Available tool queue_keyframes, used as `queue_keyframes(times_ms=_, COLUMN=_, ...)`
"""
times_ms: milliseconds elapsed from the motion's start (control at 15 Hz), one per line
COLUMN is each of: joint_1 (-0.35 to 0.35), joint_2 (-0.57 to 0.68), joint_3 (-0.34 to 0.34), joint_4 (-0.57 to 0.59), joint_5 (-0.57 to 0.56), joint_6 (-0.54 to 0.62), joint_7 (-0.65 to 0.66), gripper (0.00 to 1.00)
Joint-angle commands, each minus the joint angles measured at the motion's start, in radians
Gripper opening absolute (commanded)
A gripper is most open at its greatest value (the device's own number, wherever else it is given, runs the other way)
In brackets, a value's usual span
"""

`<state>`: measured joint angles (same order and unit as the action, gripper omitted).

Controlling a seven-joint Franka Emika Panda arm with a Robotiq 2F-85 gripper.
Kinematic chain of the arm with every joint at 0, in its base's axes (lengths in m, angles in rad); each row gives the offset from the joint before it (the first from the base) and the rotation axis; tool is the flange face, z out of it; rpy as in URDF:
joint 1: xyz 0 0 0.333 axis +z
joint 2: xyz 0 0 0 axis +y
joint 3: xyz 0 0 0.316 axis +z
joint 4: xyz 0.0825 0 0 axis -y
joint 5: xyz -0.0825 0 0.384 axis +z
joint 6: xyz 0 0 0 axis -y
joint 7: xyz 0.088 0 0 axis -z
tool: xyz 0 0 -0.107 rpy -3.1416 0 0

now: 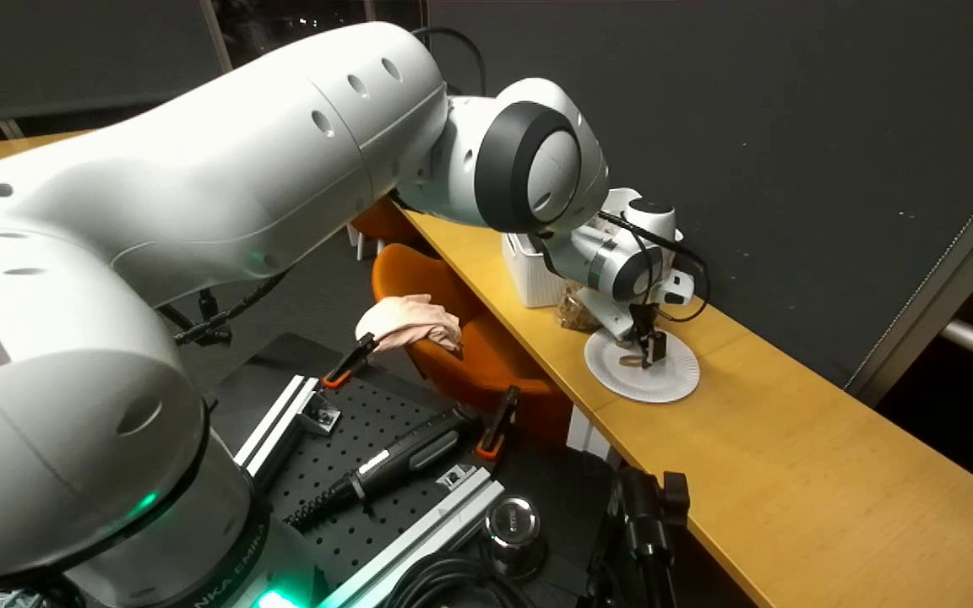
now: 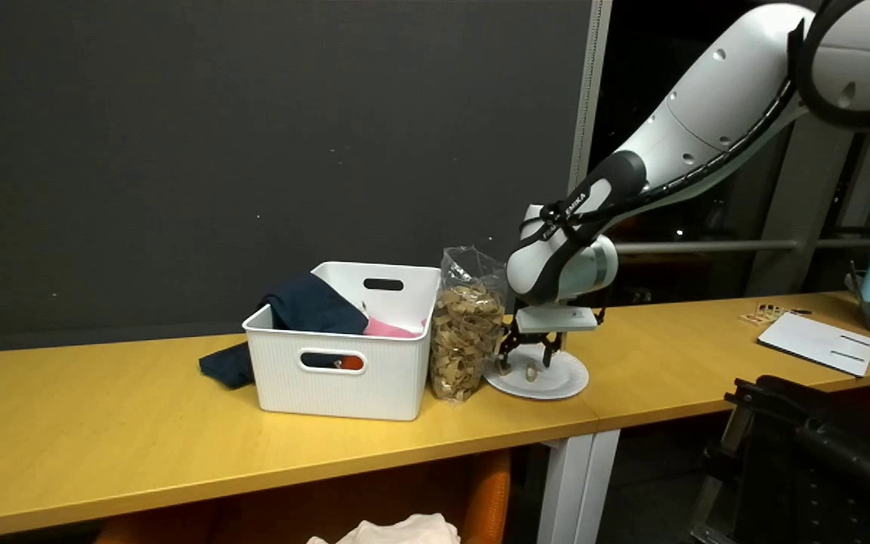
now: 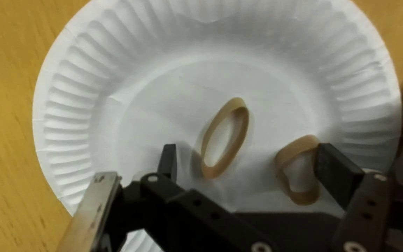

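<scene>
Where the arm (image 2: 695, 113) slopes down, its pincer (image 3: 246, 154) gapes over a plate (image 3: 72, 101).

1) White paper plate (image 3: 70, 122): round, fluted at the rim, lying flat and face up
2) Tan band (image 3: 212, 171): a flat strip in a narrow open oval, slanted, near the plate's middle
3) Second band (image 3: 295, 148): also tan, bent out of round, its right edge partly hidden in the wrist view, apart from the first
</scene>
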<state>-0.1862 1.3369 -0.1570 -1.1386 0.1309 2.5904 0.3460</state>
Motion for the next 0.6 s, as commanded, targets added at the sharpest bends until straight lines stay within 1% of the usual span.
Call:
queue_keyframes(times_ms=0, joint_1=-0.021, joint_2=0.060, joint_3=0.020, joint_4=0.112, joint_5=0.019, joint_6=-0.049, joint_7=-0.005, gripper=1.00)
queue_keyframes(times_ms=467, joint_1=-0.027, joint_2=0.112, joint_3=0.023, joint_4=0.202, joint_5=0.016, joint_6=-0.083, joint_7=-0.004, gripper=1.00)
queue_keyframes(times_ms=533, joint_1=-0.028, joint_2=0.120, joint_3=0.023, joint_4=0.214, joint_5=0.015, joint_6=-0.092, joint_7=-0.004, gripper=0.92)
